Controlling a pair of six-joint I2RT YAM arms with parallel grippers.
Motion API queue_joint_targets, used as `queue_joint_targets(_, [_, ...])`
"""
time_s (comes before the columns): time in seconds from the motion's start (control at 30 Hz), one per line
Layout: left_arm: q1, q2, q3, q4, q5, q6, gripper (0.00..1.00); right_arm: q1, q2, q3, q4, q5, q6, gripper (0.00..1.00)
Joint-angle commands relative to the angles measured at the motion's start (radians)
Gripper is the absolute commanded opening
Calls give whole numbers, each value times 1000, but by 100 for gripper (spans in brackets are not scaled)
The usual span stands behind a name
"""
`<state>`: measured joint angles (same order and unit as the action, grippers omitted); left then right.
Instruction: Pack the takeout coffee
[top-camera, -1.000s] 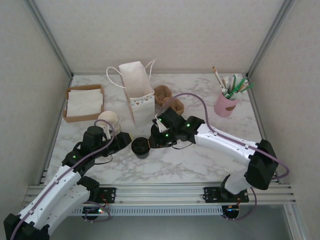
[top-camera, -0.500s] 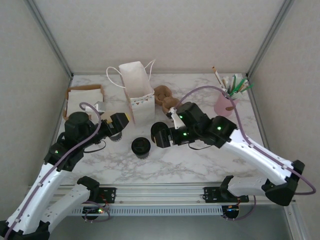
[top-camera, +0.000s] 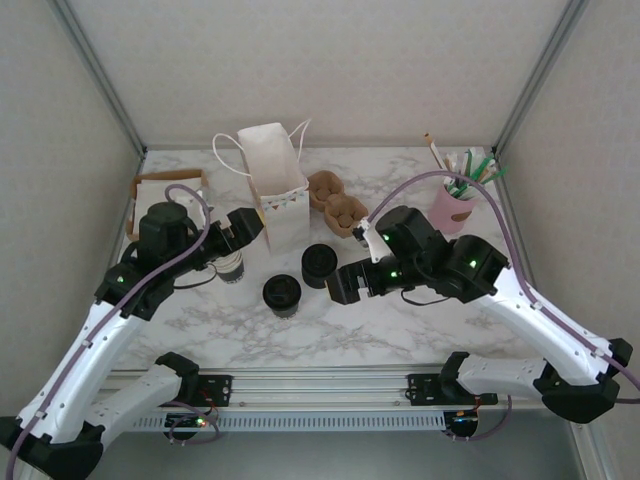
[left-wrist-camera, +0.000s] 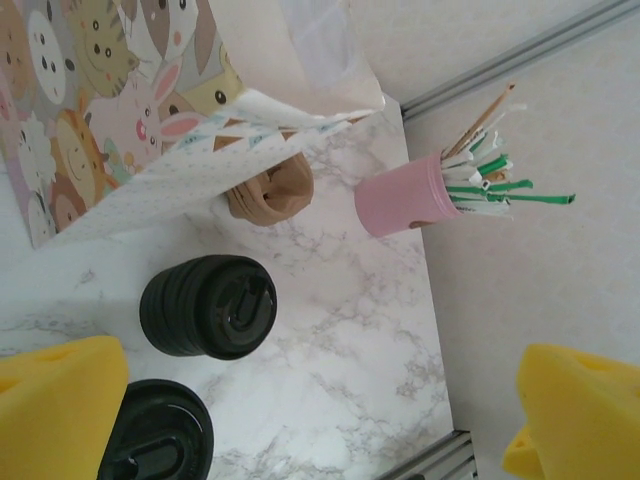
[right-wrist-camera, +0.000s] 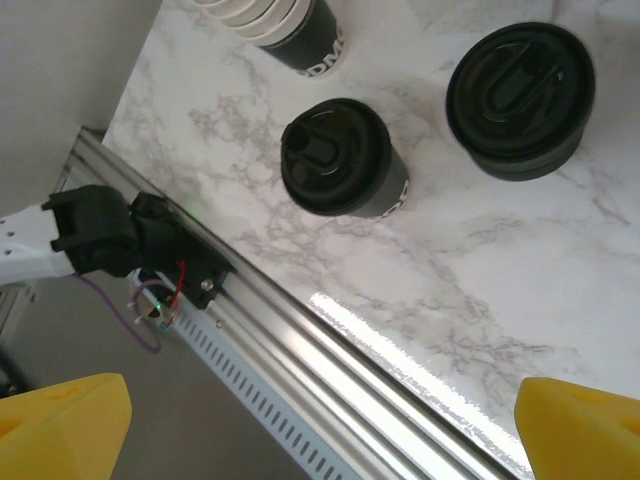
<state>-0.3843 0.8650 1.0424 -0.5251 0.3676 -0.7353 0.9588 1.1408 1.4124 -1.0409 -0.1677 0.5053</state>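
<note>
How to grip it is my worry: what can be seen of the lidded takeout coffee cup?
The takeout coffee cup stands upright on the marble table. A round black plastic lid with a raised rim and a sip opening caps it; the right wrist view shows a dark wall with white lettering under the lid. It stands free, apart from the black lid stack beside it; only the table touches it.
</note>
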Motion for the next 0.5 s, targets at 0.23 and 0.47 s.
queue_joint_targets(0.23, [1, -19, 41, -41, -8, 58, 100, -7, 12, -29, -5, 125, 26, 99])
queue_joint_targets(0.47, [1, 0, 127, -108, 26, 144, 100, -6, 43, -45, -16, 178, 112, 99])
